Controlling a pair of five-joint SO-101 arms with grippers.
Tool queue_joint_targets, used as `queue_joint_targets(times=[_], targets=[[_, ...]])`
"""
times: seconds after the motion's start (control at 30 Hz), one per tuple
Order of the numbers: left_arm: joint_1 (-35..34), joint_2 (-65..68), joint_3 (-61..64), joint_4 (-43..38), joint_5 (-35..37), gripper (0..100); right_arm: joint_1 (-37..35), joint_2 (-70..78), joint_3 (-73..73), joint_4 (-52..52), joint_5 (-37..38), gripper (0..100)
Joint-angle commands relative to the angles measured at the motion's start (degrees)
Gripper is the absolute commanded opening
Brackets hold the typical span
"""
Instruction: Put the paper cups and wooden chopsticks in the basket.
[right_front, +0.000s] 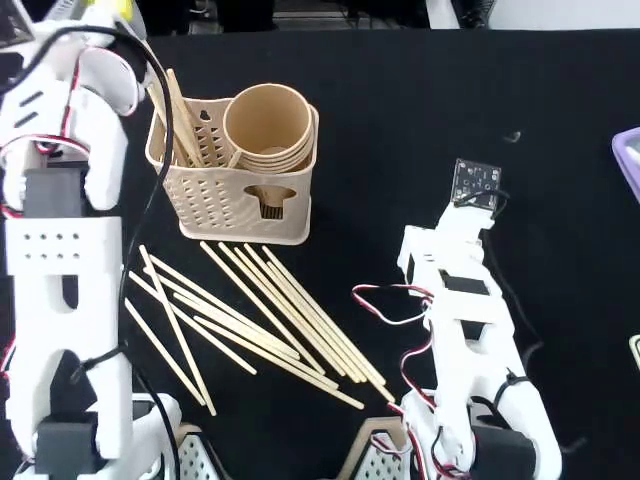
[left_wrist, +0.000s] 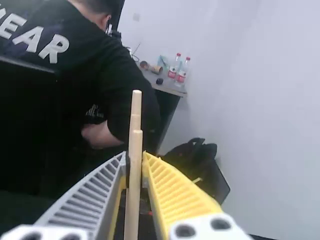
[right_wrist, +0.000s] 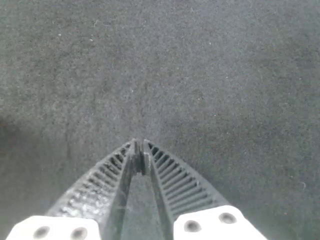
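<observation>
left hand (left_wrist: 134, 157) clamped on wooden chopsticks (left_wrist: 135, 115), near basket (right_front: 230, 212) holding stacked paper cups (right_front: 268, 122) | right hand (right_wrist: 138, 151) closed, empty | tip: sink ends inside rim before releasing | loose chopsticks (right_front: 262, 322) wait on desk (right_front: 400, 100)

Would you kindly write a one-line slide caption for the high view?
Paper cups stacked in the basket beside a few chopsticks; more wooden chopsticks lie scattered on the black table.

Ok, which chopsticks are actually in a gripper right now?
The chopsticks clamped in the left gripper; the other chopsticks lie loose on the table or stand in the basket.
</observation>
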Motion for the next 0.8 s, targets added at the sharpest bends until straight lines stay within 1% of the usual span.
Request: queue_joint_targets(times=[0.0,0.1,0.37,0.47,0.53,0.6,0.67,0.77], targets=[[0.75,-0.97,3.12,-6.42,-0.7,3,-0.7,0.22,-0.22,-1.58,0.09,1.5],[0.75,-0.97,5.67,-7.74,-0.7,3,-0.7,0.22,-0.22,-1.58,0.09,1.5],[0.4,-1.05,11.91,-7.3,-1.05,3,-0.7,0.22,-0.22,-1.58,0.09,1.5],[0.75,-1.05,12.97,-7.21,-5.19,3,-0.7,0.22,-0.22,-1.58,0.09,1.5],[0.84,-1.05,12.62,-6.77,-6.86,6,-0.7,0.22,-0.22,-1.58,0.09,1.5],[0.84,-1.05,11.3,-4.84,-6.33,12,-0.7,0.22,-0.22,-1.58,0.09,1.5],[0.84,-2.11,8.66,-1.14,-4.92,17,-0.7,0.22,-0.22,-1.58,0.09,1.5],[0.75,-5.19,4.79,5.71,-3.52,18,-0.7,0.22,-0.22,-1.58,0.09,1.5]])
